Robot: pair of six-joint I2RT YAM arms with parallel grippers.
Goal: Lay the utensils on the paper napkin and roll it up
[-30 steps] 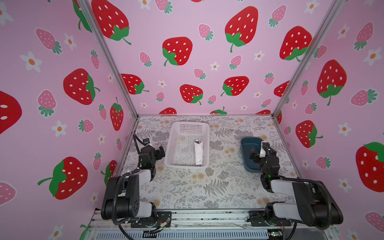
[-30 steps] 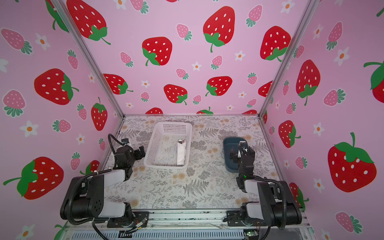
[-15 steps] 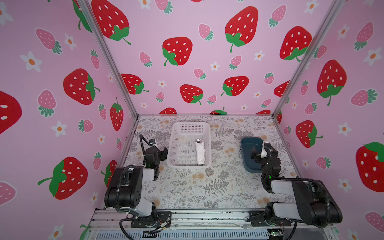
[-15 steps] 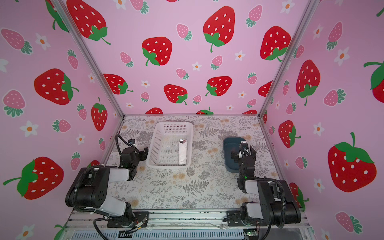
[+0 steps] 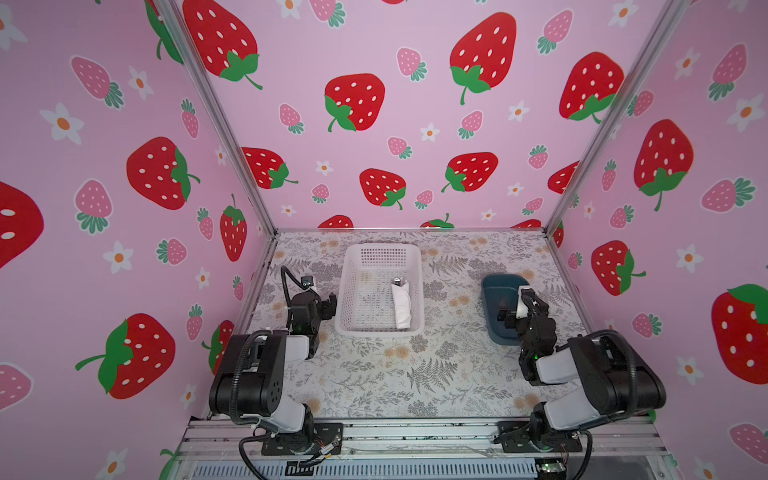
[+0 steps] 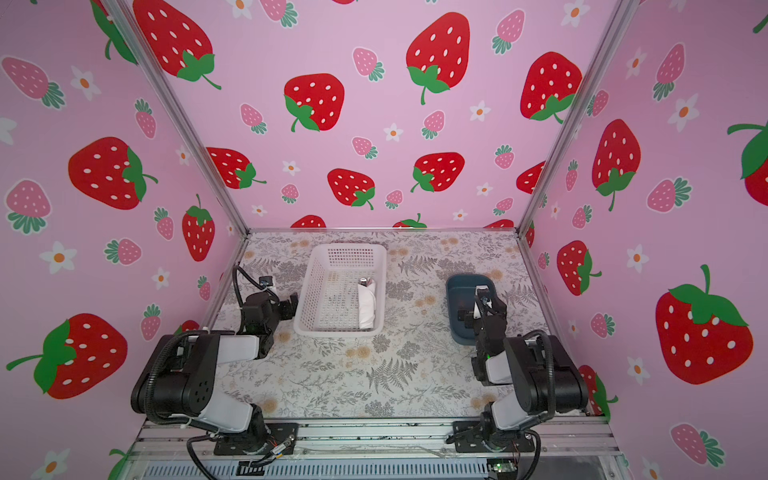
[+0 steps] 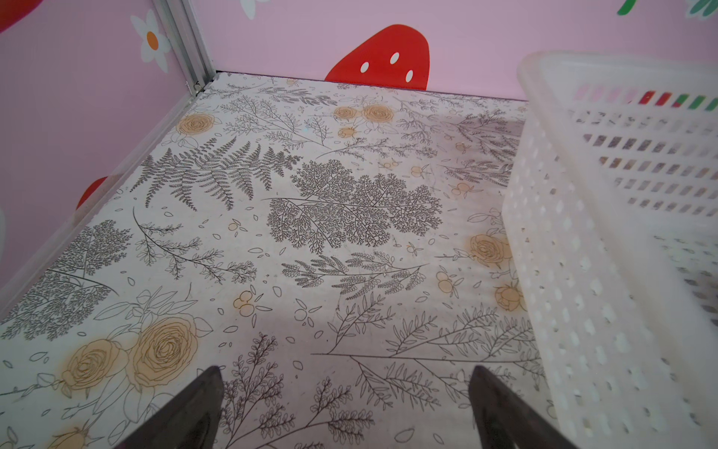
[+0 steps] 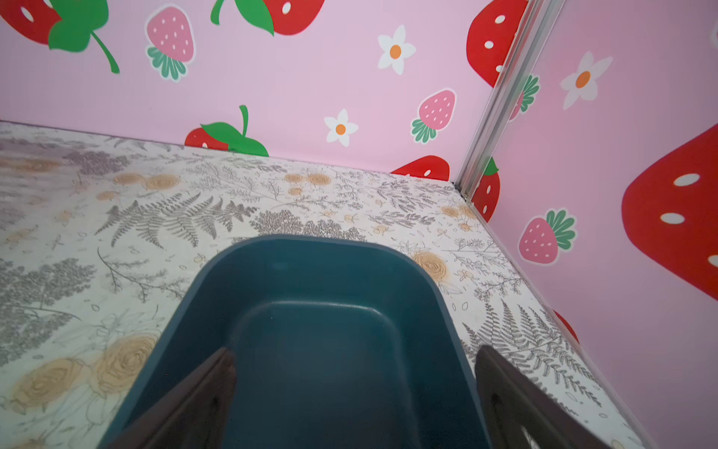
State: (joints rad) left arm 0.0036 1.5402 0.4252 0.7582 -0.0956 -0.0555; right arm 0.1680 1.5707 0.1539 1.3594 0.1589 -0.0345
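Both top views: left arm has shifted slightly right, left pincer [image 5: 323,305] released beside the white basket [image 5: 380,332]. Right pincer [image 5: 515,308] unmoved, released over the blue tray [image 5: 496,286]. Rolled paper napkin [image 5: 401,305] lies in the basket, utensils [image 5: 397,281] poking out.
Left wrist: jaws spread over bare worktop [image 7: 311,194].
Right wrist: tray empty.
Task looks done.

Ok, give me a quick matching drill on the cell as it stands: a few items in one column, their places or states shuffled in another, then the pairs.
Items
1. rolled white paper napkin
2. white perforated plastic basket
3. dark teal plastic tub
4. left pincer

Places or states
A. open, over the bare floral table beside the basket
B. right side of the table, nothing visible inside
C. lying inside the basket, along its right wall
D. centre-back of the table

Pairs: 1-C, 2-D, 3-B, 4-A
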